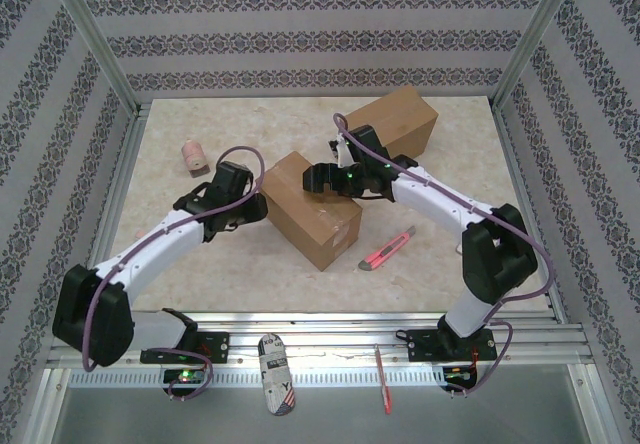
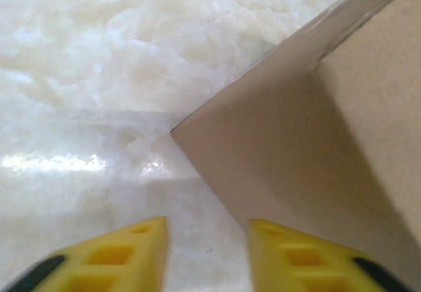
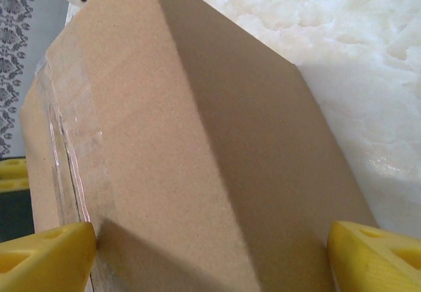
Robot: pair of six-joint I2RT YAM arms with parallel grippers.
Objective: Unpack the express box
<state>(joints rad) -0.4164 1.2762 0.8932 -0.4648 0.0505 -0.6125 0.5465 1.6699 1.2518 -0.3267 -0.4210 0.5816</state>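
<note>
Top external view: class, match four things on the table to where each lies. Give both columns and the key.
Things: 1 pink roll; 2 utility knife; 3 far box; 4 near box.
Places: A middle of the table; B back left; C back, right of centre; D front right of the near box.
Pairs: 1-B, 2-D, 3-C, 4-A.
</note>
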